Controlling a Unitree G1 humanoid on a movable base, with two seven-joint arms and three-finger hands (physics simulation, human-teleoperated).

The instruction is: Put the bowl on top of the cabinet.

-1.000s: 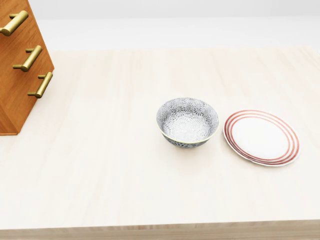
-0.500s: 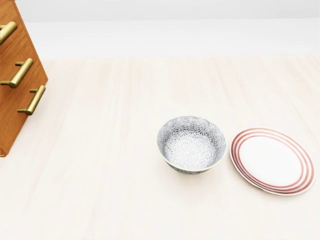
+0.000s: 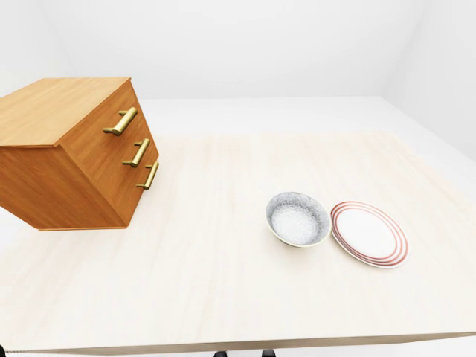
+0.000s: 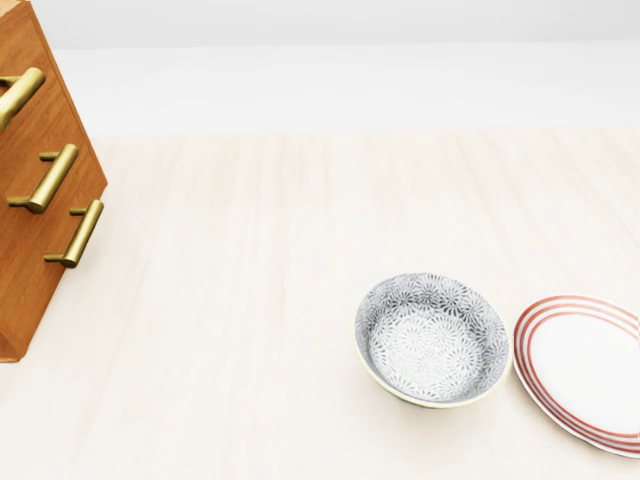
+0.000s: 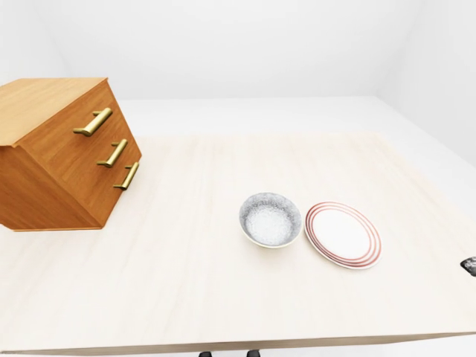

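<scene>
A grey patterned bowl [image 4: 432, 338] stands upright on the pale wooden table [image 3: 201, 275], right of centre in the eye views. The wooden cabinet [image 3: 71, 152] with three brass handles sits at the table's left; its flat top [image 3: 59, 110] is bare. Bowl and cabinet are well apart. Neither hand shows over the table. A small dark sliver [image 5: 469, 265] at the right edge of the right-eye view may be my right hand; it is too small to read.
A white plate with red rings [image 3: 370, 233] lies just right of the bowl, nearly touching it. The table's near edge runs along the bottom of the eye views. White walls and floor surround the table.
The whole head view has shifted: bowl and plate have slid down and to the right, and the table's near edge has left the picture. The camera moved, not the things.
</scene>
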